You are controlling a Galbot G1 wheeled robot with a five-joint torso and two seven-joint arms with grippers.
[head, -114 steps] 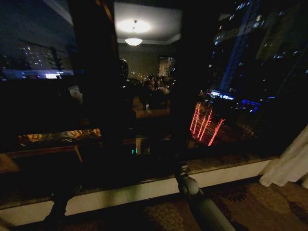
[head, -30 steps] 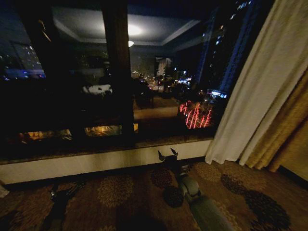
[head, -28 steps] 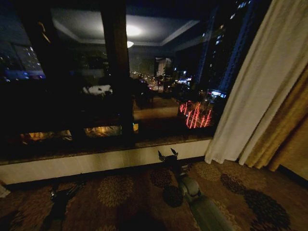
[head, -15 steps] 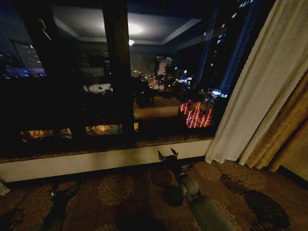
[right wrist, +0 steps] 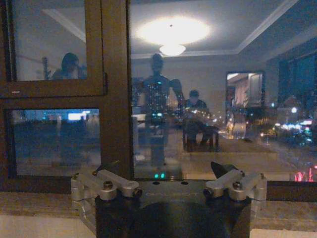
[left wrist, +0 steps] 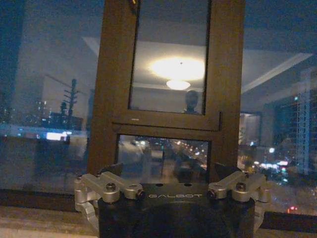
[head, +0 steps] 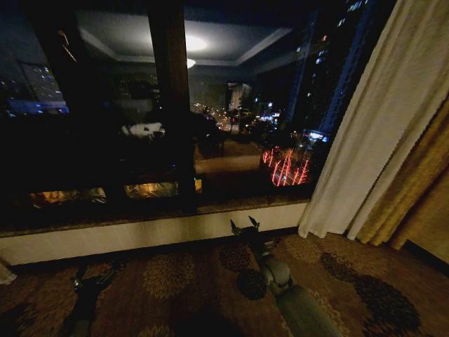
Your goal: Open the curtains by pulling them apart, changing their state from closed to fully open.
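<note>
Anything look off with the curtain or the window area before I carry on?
Nothing stands out. The sheer curtain hangs gathered at the right of the window beside the yellow drape, its hem on the carpet. Both grippers, left and right, are open and hold nothing.

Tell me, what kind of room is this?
Probably a living room or hotel room high in a city at night. A big window shows lit towers outside, a patterned carpet covers the floor, and a sheer curtain hangs beside a golden drape.
</note>
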